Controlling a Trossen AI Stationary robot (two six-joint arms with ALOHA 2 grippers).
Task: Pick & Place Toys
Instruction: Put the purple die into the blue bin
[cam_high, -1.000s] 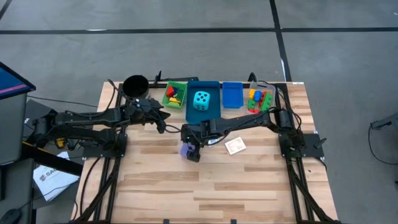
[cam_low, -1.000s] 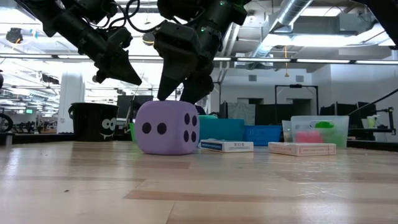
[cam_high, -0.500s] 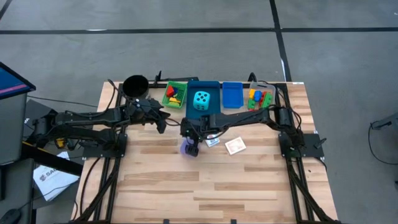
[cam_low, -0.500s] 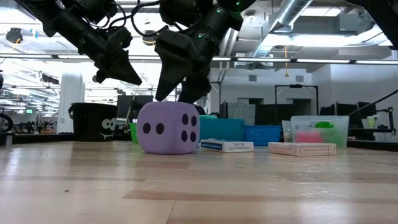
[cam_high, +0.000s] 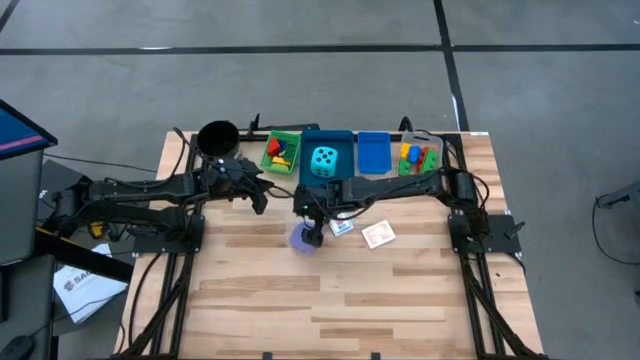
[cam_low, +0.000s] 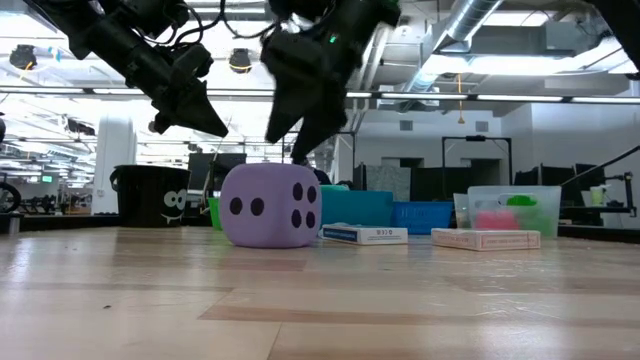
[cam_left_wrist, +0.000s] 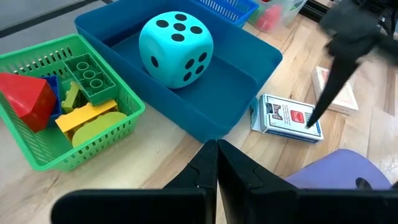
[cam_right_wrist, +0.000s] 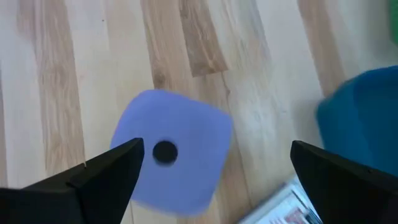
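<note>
Purple die (cam_high: 302, 238) partly hidden under open right claw (cam_high: 316, 228), untouched

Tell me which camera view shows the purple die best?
The low view: the purple die stands whole on the table, two faces clear. The high view shows it small, the right wrist view blurred, the left wrist view only a corner.

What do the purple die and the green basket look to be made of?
Purple die: probably foam or soft plastic; matte, rounded corners, printed black dots. Green basket: moulded plastic, slightly glossy, slotted mesh walls and thin rim. Neither can be confirmed by look alone.
</note>
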